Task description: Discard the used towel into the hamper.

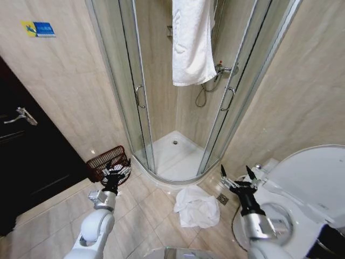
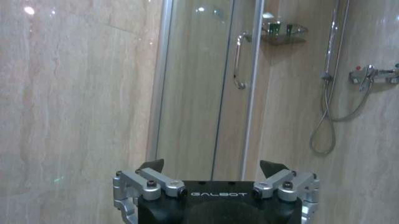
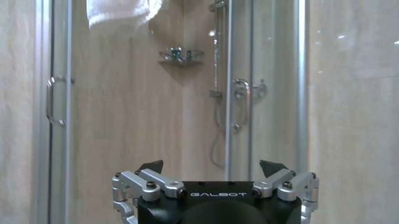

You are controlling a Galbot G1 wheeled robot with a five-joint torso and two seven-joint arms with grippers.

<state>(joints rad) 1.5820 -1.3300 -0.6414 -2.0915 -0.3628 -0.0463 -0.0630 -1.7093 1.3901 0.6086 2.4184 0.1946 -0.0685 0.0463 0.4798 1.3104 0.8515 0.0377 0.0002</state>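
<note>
a crumpled white towel is seen lying on the tiled floor, just in front of the curved threshold of the shower enclosure and near the base of the toilet. the hamper stands against the wall to the robot's left, beside the shower's left glass panel and next to a dark door; towel and hamper are kept well apart by open floor. a second, clean-looking hanging towel is draped high over the shower frame.

the left gripper is held low just in front of the hamper, its jaws spread with nothing between them. the right gripper hovers to the right of the crumpled towel, above the floor near a floor drain, its jaws likewise spread and empty. the same spread stance is confirmed in both wrist views, where the left gripper and the right gripper face the shower glass.

nothing has been grasped yet, so the pickup is judged still to be done. several failures could follow: the hanging towel might be mistaken for the used one; only a loose fold of the heap might be pinched, so that the cloth trails or slips free in transit; the toilet or the glass could be struck during the reach, given the tight corner; and the light hamper could be nudged or tipped by the left arm so close to it.
</note>
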